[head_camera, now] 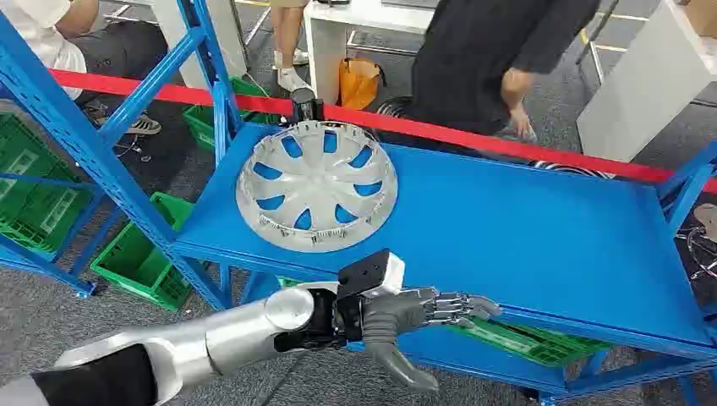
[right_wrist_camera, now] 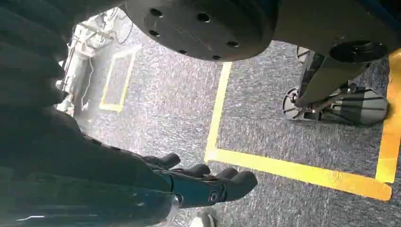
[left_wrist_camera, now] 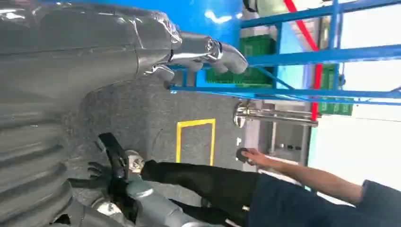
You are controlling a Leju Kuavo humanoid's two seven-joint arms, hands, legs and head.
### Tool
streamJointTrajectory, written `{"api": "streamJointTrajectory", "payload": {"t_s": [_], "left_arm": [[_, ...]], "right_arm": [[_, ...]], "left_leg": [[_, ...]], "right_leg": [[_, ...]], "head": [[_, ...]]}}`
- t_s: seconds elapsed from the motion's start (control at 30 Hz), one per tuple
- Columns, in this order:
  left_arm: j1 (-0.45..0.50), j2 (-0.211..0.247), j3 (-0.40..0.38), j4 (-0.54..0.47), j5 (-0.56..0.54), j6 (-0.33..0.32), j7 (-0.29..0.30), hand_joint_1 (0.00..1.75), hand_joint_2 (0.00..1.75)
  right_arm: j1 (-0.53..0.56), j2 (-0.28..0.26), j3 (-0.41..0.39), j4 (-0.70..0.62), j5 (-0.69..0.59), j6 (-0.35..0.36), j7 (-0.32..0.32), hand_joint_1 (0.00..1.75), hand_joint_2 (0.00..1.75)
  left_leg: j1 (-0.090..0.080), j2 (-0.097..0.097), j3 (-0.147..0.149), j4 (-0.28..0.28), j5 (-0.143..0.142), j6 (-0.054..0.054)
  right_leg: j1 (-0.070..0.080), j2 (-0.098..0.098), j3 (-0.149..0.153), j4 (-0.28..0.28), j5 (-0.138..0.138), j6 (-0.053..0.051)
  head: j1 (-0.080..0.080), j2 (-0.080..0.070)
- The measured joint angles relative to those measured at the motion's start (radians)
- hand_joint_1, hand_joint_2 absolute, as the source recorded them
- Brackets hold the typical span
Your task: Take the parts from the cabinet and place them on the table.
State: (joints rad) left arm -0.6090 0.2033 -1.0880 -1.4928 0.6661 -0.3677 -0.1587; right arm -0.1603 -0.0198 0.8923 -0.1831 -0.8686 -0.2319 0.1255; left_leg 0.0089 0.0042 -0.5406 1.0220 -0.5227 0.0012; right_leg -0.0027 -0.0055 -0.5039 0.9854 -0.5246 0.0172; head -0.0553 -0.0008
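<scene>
The hubcap point(head_camera: 316, 186) lies flat on the blue shelf point(head_camera: 524, 245), toward its left end. I judge it light, stiff plastic, best taken at the rim. My left hand point(head_camera: 406, 317) hovers before the shelf edge, fingers point(head_camera: 461, 306) stretched out, holding nothing. My right hand point(right_wrist_camera: 208, 182) hangs over the floor, fingers loosely extended, empty.

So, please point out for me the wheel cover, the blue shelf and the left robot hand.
wheel cover point(head_camera: 316, 185), head view, centre hub.
blue shelf point(head_camera: 524, 245), head view, bare top surface.
left robot hand point(head_camera: 406, 315), head view, palm, fingers spread, holding nothing.
</scene>
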Motion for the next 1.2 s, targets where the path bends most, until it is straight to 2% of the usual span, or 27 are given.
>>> {"api": "streamJointTrajectory", "payload": {"t_s": [0.33, 0.4, 0.47, 0.5, 0.57, 0.6, 0.67, 0.73, 0.8, 0.83, 0.87, 0.9, 1.07, 1.17, 1.2], "left_arm": [[0.007, 0.024, 0.007, -0.059, 0.002, 0.000, 0.000, 0.00, 1.75], [0.010, 0.026, 0.010, -0.065, 0.019, -0.011, -0.023, 0.00, 1.75], [0.019, 0.028, 0.020, -0.072, 0.053, -0.043, -0.083, 0.00, 1.75], [0.025, 0.029, 0.027, -0.076, 0.053, -0.034, -0.107, 0.00, 1.75], [0.037, 0.029, 0.045, -0.082, 0.015, 0.040, -0.124, 0.00, 1.75], [0.044, 0.029, 0.059, -0.082, -0.047, 0.127, -0.127, 0.00, 1.75], [0.050, 0.021, 0.085, -0.076, -0.249, 0.346, -0.139, 0.00, 1.75], [0.051, 0.004, 0.113, -0.067, -0.492, 0.564, -0.136, 0.00, 1.75], [0.051, -0.017, 0.125, -0.052, -0.696, 0.747, -0.081, 0.00, 1.75], [0.053, -0.030, 0.133, -0.036, -0.802, 0.861, -0.047, 0.00, 1.75], [0.055, -0.040, 0.143, -0.016, -0.866, 0.954, -0.042, 0.00, 1.75], [0.057, -0.048, 0.155, 0.003, -0.896, 1.006, -0.046, 0.00, 1.75], [0.097, -0.073, 0.205, 0.049, -0.892, 1.014, -0.116, 0.00, 1.75], [0.113, -0.078, 0.224, 0.055, -0.911, 1.014, -0.118, 0.00, 1.75], [0.118, -0.079, 0.229, 0.056, -0.933, 1.014, -0.102, 0.00, 1.75]], "right_arm": [[-0.004, 0.000, 0.018, 0.000, 0.000, 0.000, 0.000, 0.00, 1.75], [-0.005, 0.000, 0.023, 0.001, 0.001, 0.000, 0.000, 0.00, 1.75], [-0.005, 0.000, 0.023, 0.001, 0.003, 0.002, 0.000, 0.00, 1.75], [-0.005, 0.000, 0.023, 0.001, 0.003, 0.002, 0.000, 0.00, 1.75], [-0.005, 0.000, 0.023, 0.002, -0.001, 0.000, 0.000, 0.00, 1.75], [-0.004, 0.000, 0.023, 0.002, -0.007, -0.002, 0.000, 0.00, 1.75], [0.000, 0.000, 0.023, 0.003, -0.024, -0.007, -0.003, 0.00, 1.75], [0.001, 0.000, 0.023, 0.003, -0.033, -0.013, -0.005, 0.00, 1.75], [0.001, 0.001, 0.023, 0.003, -0.033, -0.020, -0.003, 0.00, 1.75], [0.001, 0.002, 0.023, 0.003, -0.030, -0.022, -0.001, 0.00, 1.75], [0.001, 0.003, 0.023, 0.003, -0.028, -0.023, 0.001, 0.00, 1.75], [0.000, 0.003, 0.023, 0.003, -0.027, -0.023, 0.004, 0.00, 1.75], [-0.005, 0.004, 0.025, 0.003, -0.023, -0.029, 0.040, 0.00, 1.75], [-0.006, 0.003, 0.027, 0.003, -0.023, -0.031, 0.045, 0.00, 1.75], [-0.006, 0.003, 0.028, 0.003, -0.023, -0.030, 0.042, 0.00, 1.75]], "left_leg": [[0.000, -0.001, 0.000, 0.000, 0.000, 0.000], [0.000, -0.001, 0.000, 0.000, 0.000, 0.000], [0.000, -0.002, 0.000, 0.000, 0.000, 0.000], [0.000, -0.002, 0.000, 0.000, 0.000, 0.000], [0.000, -0.003, 0.000, 0.000, 0.000, 0.000], [0.000, -0.004, 0.000, 0.000, 0.000, 0.000], [0.000, -0.006, 0.000, 0.000, 0.000, 0.000], [0.000, -0.009, 0.000, 0.000, 0.000, 0.000], [0.000, -0.012, 0.000, 0.000, 0.000, 0.000], [0.000, -0.013, 0.000, 0.000, 0.000, 0.000], [0.000, -0.013, 0.000, 0.000, 0.000, 0.000], [0.000, -0.013, 0.000, 0.000, 0.000, 0.000], [0.000, -0.015, -0.001, 0.000, 0.000, 0.000], [0.000, -0.015, -0.001, 0.000, 0.000, 0.000], [0.000, -0.015, -0.001, 0.000, 0.000, 0.000]], "right_leg": [[0.000, 0.000, 0.000, 0.000, 0.000, 0.000], [0.000, 0.000, 0.000, 0.000, 0.000, 0.000], [0.000, 0.000, 0.000, 0.000, 0.000, 0.000], [0.000, 0.000, 0.000, 0.000, 0.000, 0.000], [0.000, 0.001, -0.001, 0.000, 0.000, 0.000], [0.000, 0.001, -0.001, 0.000, 0.000, 0.000], [0.000, 0.002, -0.001, 0.000, 0.000, 0.000], [0.000, 0.001, -0.002, 0.000, 0.000, 0.000], [0.000, -0.001, -0.001, -0.001, 0.000, 0.000], [0.000, -0.001, 0.000, -0.001, 0.000, 0.000], [0.000, -0.001, 0.000, -0.001, 0.000, 0.000], [0.000, -0.001, 0.000, -0.001, 0.000, 0.000], [0.000, -0.002, 0.000, -0.001, 0.000, 0.000], [0.000, -0.003, 0.000, -0.001, 0.000, 0.000], [0.000, -0.003, 0.000, -0.001, 0.000, 0.000]], "head": [[0.000, 0.000], [0.000, 0.000], [0.000, 0.000], [0.000, 0.000], [0.000, 0.000], [0.000, 0.000], [0.000, 0.000], [0.000, 0.000], [0.000, 0.000], [0.000, 0.000], [0.000, 0.000], [0.000, 0.000], [0.000, 0.000], [0.000, 0.000], [0.000, 0.000]]}}
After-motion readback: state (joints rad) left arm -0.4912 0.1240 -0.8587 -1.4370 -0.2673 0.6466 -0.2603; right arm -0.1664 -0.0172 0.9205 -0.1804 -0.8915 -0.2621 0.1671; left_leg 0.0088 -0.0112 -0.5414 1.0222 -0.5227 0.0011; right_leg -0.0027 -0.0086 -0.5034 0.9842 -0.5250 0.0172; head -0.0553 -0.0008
